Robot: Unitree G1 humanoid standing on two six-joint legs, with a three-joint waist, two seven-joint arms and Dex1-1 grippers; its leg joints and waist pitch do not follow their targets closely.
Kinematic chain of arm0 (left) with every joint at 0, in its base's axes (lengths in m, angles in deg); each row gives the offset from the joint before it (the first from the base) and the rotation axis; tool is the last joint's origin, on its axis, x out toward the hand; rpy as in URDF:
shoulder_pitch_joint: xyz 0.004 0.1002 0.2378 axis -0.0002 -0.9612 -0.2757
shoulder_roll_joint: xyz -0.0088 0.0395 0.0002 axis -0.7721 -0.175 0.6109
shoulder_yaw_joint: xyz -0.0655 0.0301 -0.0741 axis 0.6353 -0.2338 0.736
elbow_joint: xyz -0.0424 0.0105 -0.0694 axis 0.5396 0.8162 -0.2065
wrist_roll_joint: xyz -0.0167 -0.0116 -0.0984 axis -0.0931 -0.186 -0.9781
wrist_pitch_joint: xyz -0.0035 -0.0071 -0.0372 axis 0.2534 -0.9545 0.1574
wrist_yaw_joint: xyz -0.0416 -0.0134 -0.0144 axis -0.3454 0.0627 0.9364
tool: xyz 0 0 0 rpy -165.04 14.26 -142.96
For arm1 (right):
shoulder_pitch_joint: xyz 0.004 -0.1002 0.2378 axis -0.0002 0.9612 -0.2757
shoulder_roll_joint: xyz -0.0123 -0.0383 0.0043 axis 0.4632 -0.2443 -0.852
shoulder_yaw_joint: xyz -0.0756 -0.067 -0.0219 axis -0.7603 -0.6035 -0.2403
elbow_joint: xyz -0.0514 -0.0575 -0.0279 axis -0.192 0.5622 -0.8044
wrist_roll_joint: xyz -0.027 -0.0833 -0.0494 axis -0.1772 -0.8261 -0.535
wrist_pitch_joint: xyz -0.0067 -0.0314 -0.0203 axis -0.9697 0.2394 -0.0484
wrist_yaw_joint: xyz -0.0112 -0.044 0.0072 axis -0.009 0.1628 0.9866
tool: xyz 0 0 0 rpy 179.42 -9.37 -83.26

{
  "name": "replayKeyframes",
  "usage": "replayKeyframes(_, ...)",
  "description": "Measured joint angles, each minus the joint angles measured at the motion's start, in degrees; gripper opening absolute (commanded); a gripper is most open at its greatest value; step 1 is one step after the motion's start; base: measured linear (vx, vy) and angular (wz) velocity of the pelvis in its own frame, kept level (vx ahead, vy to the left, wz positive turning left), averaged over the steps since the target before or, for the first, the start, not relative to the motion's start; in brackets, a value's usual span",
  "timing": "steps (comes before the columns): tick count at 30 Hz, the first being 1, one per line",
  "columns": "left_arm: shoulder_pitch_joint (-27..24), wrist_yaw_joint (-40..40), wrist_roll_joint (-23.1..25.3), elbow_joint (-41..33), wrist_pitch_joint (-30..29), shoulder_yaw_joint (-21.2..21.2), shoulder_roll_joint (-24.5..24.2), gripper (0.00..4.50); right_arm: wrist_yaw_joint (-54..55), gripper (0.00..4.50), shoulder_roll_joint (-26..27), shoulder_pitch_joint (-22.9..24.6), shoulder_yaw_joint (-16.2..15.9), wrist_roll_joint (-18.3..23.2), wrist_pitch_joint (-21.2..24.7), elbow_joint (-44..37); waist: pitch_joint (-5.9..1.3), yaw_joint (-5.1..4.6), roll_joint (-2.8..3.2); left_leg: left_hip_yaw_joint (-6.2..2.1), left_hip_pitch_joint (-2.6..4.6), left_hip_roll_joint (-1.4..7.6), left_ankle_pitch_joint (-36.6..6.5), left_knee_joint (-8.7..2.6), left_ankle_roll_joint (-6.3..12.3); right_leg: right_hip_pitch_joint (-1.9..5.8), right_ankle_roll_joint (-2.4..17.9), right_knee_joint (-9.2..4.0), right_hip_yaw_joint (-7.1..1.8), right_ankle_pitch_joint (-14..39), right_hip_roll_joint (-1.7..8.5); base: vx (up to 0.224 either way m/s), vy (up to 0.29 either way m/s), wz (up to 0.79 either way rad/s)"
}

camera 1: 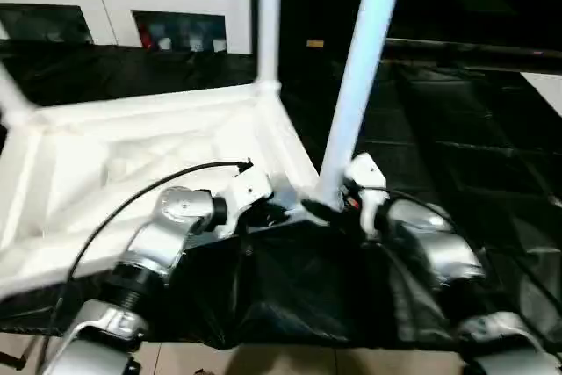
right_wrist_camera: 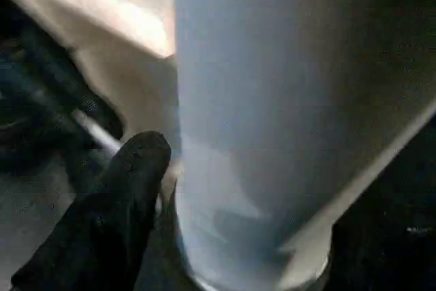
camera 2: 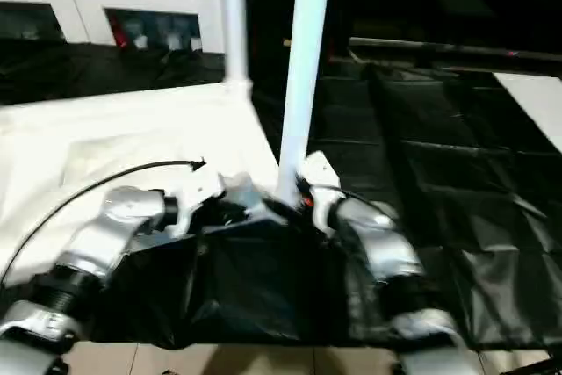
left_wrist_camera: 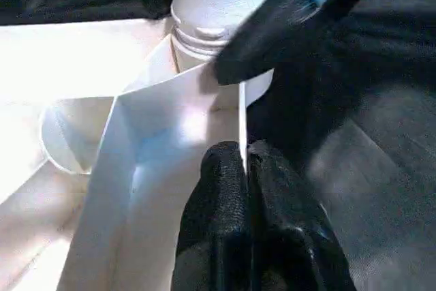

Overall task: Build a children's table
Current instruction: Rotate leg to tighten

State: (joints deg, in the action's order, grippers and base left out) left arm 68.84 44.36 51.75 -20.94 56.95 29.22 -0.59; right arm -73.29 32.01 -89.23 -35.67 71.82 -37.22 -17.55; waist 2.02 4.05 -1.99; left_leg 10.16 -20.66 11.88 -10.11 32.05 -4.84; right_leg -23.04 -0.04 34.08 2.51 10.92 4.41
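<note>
Pinching table rim [left_wrist_camera: 204, 100], left hand [left_wrist_camera: 246, 168], no writing

Children's table, upside down

The white table top [camera 1: 132, 164] lay inverted; tubular legs [camera 1: 360, 68] stood upright in its corner sockets.

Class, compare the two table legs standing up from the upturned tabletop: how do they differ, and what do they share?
The near leg rises at the tabletop's front corner, between the two arms; the far leg stands at the back corner. The near leg leans right; the far leg looks vertical. The near leg looks bluish; the far leg looks white. Both are long tubes running past the frame's top.
</note>
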Motion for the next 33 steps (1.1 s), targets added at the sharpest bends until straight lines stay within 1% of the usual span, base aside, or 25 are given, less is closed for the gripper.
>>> replayKeyframes(3, 0.0, 3.5, -0.6, 0.0, 1.2, -0.4, -1.4, 0.00, -5.7, 3.52, -2.8, 0.8, -1.7, 0.1, -0.1, -2.3, 0.01, 0.16, -0.01, 0.05, -0.08, 0.01, 0.0, 0.18, 0.19, -0.01, 0.0, 0.02, -0.02, 0.0, 0.02, 0.000, 0.000, 0.00)
replayKeyframes(4, 0.0, 4.2, -0.6, 0.1, 1.4, -0.4, -1.5, 0.00, -6.7, 3.20, -3.2, 1.1, -1.9, 0.2, -0.2, -2.8, 0.02, 0.25, -0.03, 0.06, -0.08, 0.03, 0.0, 0.21, 0.15, -0.01, 0.0, 0.04, -0.01, 0.0, 0.02, 0.000, 0.000, 0.00)
replayKeyframes(6, 0.0, 5.6, -1.1, 0.4, 1.8, -0.5, -2.0, 0.00, -8.0, 3.20, -4.0, 1.6, -2.1, 0.8, 0.0, -3.3, 0.03, 0.31, -0.04, 0.08, -0.05, 0.04, -0.1, 0.27, 0.05, -0.01, 0.0, 0.14, -0.02, 0.0, 0.02, 0.000, 0.000, 0.00)
replayKeyframes(9, 0.1, 8.1, -2.1, 0.9, 2.2, -0.9, -2.9, 0.00, -10.7, 2.87, -5.3, 2.5, -2.9, 1.5, 0.6, -5.2, 0.04, 0.61, -0.04, 0.09, 0.06, 0.05, 0.0, 0.28, 0.04, 0.01, 0.0, 0.25, -0.06, 0.0, 0.02, 0.000, 0.000, 0.00)
replayKeyframes(10, 0.1, 8.7, -2.2, 1.1, 2.3, -1.0, -3.0, 0.00, -11.4, 2.84, -5.5, 2.6, -3.1, 1.5, 0.7, -5.5, 0.04, 0.71, -0.04, 0.09, 0.09, 0.05, 0.0, 0.29, 0.04, 0.01, 0.0, 0.29, -0.07, 0.0, 0.02, 0.000, 0.000, 0.00)
replayKeyframes(14, 0.3, 10.6, -2.3, 1.6, 3.1, -1.1, -3.3, 0.00, -12.7, 2.73, -5.8, 3.7, -3.4, 1.7, 1.5, -7.4, 0.05, 1.07, -0.05, 0.09, 0.11, 0.06, 0.0, 0.29, 0.03, 0.01, 0.0, 0.35, -0.06, 0.0, 0.02, 0.000, 0.000, 0.00)
replayKeyframes(22, 0.5, 10.8, -2.3, 2.1, 3.5, -1.2, -3.2, 0.00, -12.6, 2.72, -5.5, 4.0, -3.5, 1.7, 1.4, -7.7, 0.05, 1.08, -0.05, 0.09, 0.12, 0.05, 0.0, 0.31, 0.03, 0.03, 0.0, 0.35, -0.08, 0.0, 0.02, 0.000, 0.000, 0.00)
replayKeyframes(24, 0.5, 9.7, -2.2, 2.4, 4.0, -1.2, -3.2, 0.00, -10.8, 2.71, -4.9, 4.1, -3.3, 1.5, 1.4, -7.6, 0.04, 0.98, -0.07, 0.09, 0.17, 0.05, 0.0, 0.32, 0.02, 0.06, 0.0, 0.39, -0.09, 0.0, 0.02, 0.000, 0.000, 0.00)
replayKeyframes(27, 0.5, 4.6, -1.1, 3.4, 4.0, -0.1, -2.0, 0.00, -3.2, 2.70, -1.3, 3.8, -1.2, 0.8, 1.4, -5.0, 0.06, 0.64, -0.20, 0.08, 0.35, 0.04, 0.0, 0.31, -0.02, 0.14, 0.0, 0.46, -0.12, 0.0, 0.02, 0.000, 0.000, 0.00)
replayKeyframes(28, 0.5, 2.9, -0.6, 3.4, 3.7, 0.2, -1.5, 0.00, -0.7, 2.70, -0.2, 3.5, -0.6, 0.8, 1.4, -4.1, 0.08, 0.42, -0.24, 0.07, 0.37, 0.04, 0.0, 0.32, -0.04, 0.14, 0.0, 0.46, -0.13, 0.0, 0.02, 0.000, 0.000, 0.00)
replayKeyframes(31, 0.6, -3.1, 1.0, 3.4, 1.5, 0.8, 0.7, 0.00, 8.5, 2.70, 3.8, 1.6, 1.4, -0.1, 1.5, -0.3, 0.08, -0.76, -0.31, 0.06, 0.41, -0.01, 0.0, 0.33, -0.07, 0.15, -0.1, 0.41, -0.21, 0.0, 0.02, 0.000, 0.000, 0.00)
replayKeyframes(33, 0.6, -8.0, 2.6, 3.0, -0.8, 1.1, 3.2, 0.00, 16.3, 2.70, 7.0, -0.2, 3.0, -0.7, 1.8, 2.6, 0.06, -1.35, -0.33, 0.07, 0.48, -0.04, 0.0, 0.35, -0.07, 0.18, -0.1, 0.40, -0.27, 0.0, 0.04, 0.000, 0.000, 0.00)
